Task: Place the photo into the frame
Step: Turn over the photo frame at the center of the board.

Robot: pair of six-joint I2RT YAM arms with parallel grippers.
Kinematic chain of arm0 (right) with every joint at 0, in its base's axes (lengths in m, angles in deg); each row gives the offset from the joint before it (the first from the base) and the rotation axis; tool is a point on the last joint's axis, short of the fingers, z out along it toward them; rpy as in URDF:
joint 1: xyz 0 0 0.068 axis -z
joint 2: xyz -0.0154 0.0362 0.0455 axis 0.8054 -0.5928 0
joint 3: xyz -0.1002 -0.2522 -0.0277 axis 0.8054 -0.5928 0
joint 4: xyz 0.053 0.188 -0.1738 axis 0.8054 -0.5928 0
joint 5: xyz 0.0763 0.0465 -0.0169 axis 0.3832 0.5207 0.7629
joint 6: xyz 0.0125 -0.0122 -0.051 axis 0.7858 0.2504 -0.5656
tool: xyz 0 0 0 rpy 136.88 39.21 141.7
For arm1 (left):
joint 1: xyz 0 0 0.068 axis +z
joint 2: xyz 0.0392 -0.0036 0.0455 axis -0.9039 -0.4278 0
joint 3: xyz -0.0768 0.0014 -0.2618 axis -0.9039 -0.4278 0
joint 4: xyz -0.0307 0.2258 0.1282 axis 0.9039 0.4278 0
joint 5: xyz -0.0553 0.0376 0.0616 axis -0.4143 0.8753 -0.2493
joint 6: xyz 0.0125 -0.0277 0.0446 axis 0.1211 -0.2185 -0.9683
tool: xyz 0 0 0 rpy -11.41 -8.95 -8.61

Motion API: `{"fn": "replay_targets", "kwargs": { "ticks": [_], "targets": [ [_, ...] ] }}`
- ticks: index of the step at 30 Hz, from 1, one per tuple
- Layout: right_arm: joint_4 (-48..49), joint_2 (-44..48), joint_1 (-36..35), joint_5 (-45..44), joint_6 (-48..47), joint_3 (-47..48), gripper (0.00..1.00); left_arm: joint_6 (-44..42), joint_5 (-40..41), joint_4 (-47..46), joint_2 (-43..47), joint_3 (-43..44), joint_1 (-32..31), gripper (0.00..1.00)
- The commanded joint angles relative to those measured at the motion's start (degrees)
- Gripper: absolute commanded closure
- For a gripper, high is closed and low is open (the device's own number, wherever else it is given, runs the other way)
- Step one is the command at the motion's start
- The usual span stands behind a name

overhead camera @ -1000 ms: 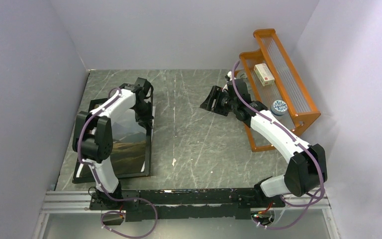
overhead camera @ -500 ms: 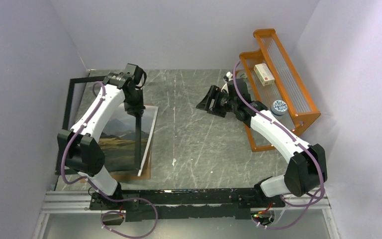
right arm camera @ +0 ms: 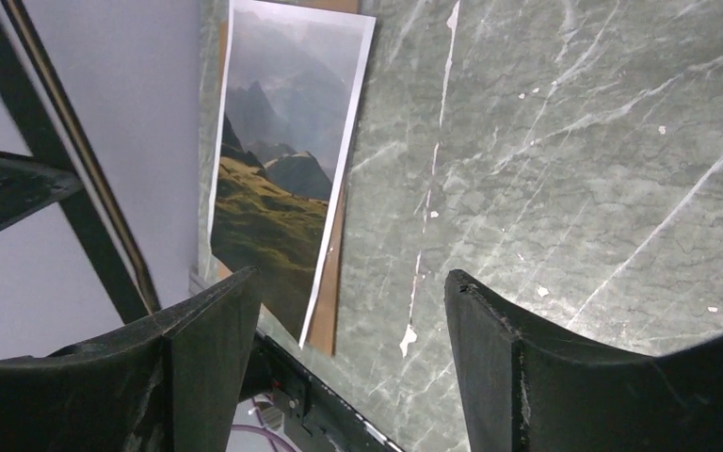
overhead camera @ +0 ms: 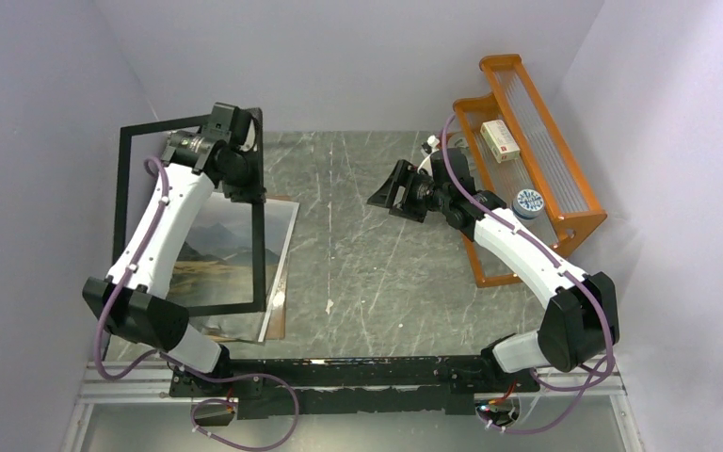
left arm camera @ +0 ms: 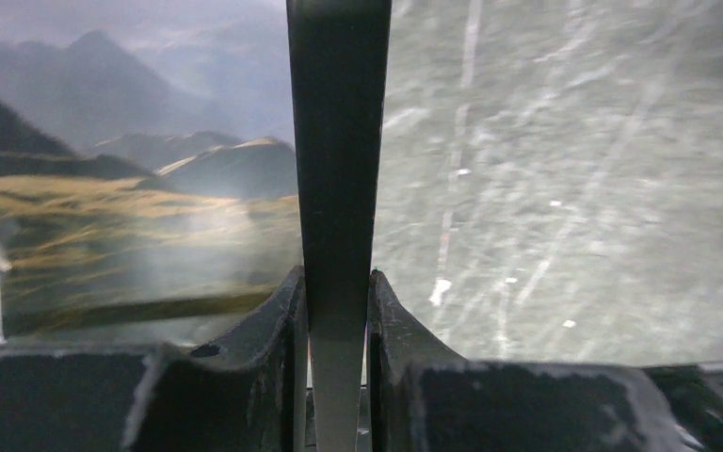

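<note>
The frame (overhead camera: 260,264), black-bordered with a clear pane, is held up in the air, nearly flat and slightly tilted toward the left wall. My left gripper (overhead camera: 252,191) is shut on its right border; in the left wrist view that black bar (left arm camera: 339,141) sits clamped between the fingers of the gripper (left arm camera: 337,282). The photo (overhead camera: 278,226) of misty mountains and yellow-green hills lies face up on the table, partly seen through the pane (left arm camera: 132,188). It also shows in the right wrist view (right arm camera: 282,160). My right gripper (overhead camera: 386,193) (right arm camera: 348,282) is open and empty above the table's back middle.
A brown backing board (overhead camera: 279,315) lies under the photo, its edge showing (right arm camera: 325,311). An orange rack (overhead camera: 565,188) at the right holds a white box (overhead camera: 501,139) and a round tin (overhead camera: 527,202). A white worn mark shows on the table. Walls stand close on the left and right.
My left arm has lifted the frame off the photo and swung it up and left toward the wall. The photo and board stay on the table. The right gripper shifted slightly left.
</note>
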Motion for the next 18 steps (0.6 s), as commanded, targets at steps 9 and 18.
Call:
{"fn": "replay_targets", "kwargs": {
  "ticks": [9,18],
  "targets": [
    [15.92,9.78,-0.34,8.54,-0.86,-0.24,0.08,10.51,-32.00,-20.63,3.81,7.58,-0.34,0.97],
    [30.45,10.57,-1.36,22.40,6.31,1.50,0.04,24.86,-50.51,-41.43,1.79,6.50,-0.34,0.97]
  ]
}}
